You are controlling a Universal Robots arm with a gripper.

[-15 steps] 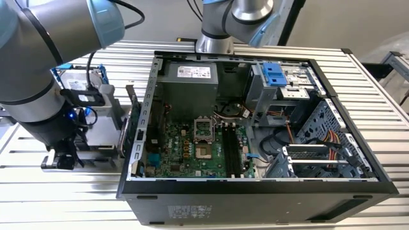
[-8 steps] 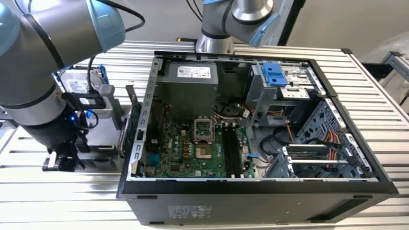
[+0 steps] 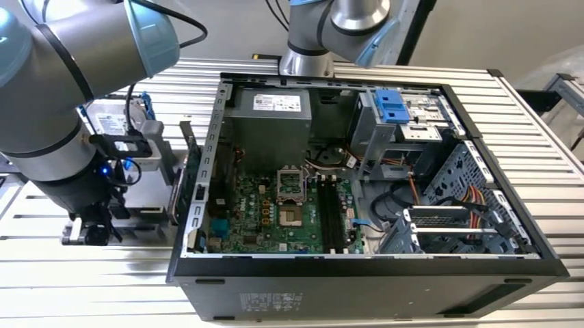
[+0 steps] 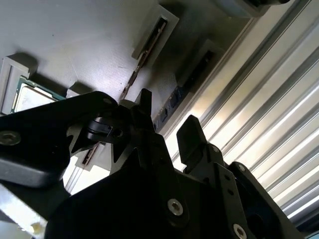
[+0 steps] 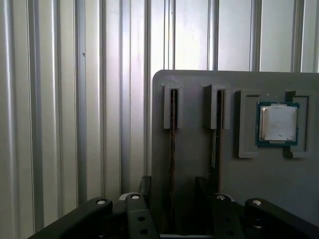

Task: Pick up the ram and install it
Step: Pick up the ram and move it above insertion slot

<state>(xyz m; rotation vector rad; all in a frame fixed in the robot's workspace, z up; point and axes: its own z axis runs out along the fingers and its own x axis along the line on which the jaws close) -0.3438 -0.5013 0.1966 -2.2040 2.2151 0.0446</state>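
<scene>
**Parts tray** [image 5: 199,89]: lies on the slatted table [image 5: 60,99].

- In the tray: two slots side by side, each holding a stick set on edge. The ram [image 5: 172,144] is in the slot nearest the tray's side edge, and a second ram stick [image 5: 216,134] is in the next slot.
- Also in the tray: the processor [image 5: 277,123], seated in a recess. The second stick's slot lies between the ram and this recess.
- Over the tray: the gripper [image 5: 173,185], its fingers [image 5: 145,185] apart, one to each side of the ram's line.
- At the tray's far end, in the exterior view: the hard drive [image 3: 114,123].
- Just beside the tray, to the exterior view's right: the computer case [image 3: 365,277], on the same table.
</scene>
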